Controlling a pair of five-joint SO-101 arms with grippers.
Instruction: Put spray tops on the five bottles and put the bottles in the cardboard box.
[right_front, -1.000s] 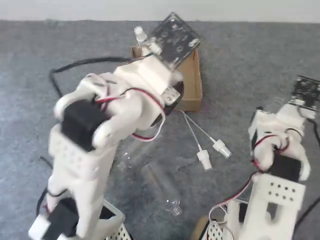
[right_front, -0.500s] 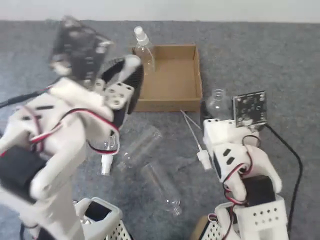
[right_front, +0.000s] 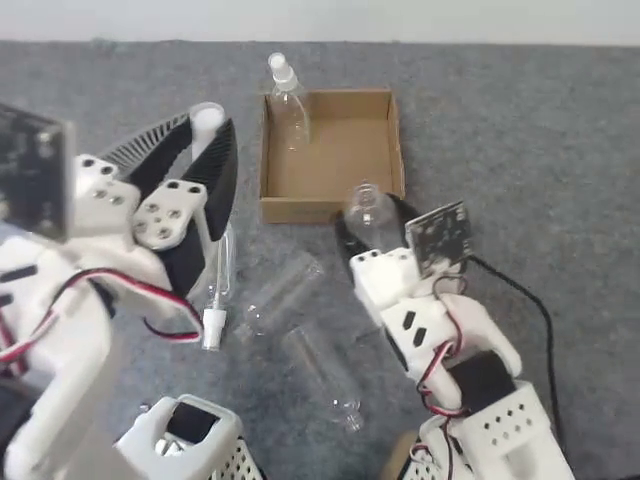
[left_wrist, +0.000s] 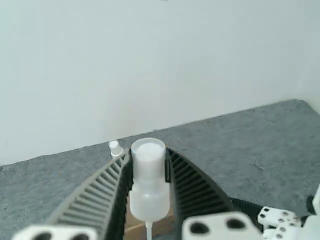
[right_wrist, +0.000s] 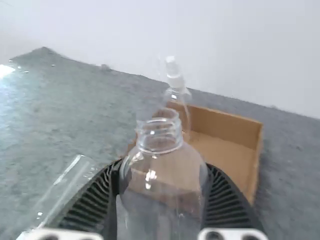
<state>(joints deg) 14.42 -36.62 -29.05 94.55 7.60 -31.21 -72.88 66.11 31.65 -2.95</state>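
Ref: cardboard box (right_front: 345, 160) — capped bottle (right_front: 287, 100) upright in its far left corner. Right hand (right_front: 368, 222) clamped on open-necked bottle (right_wrist: 162, 175), just before the box's near wall. Left hand (right_front: 205, 135), left of the box — closed on spray top (left_wrist: 148, 172).

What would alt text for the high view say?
Over a grey table, the left gripper holds a white spray top, and the right gripper holds an open clear bottle upright just in front of a cardboard box. A capped bottle stands at the box's far corner, and two clear bottles lie on the table.
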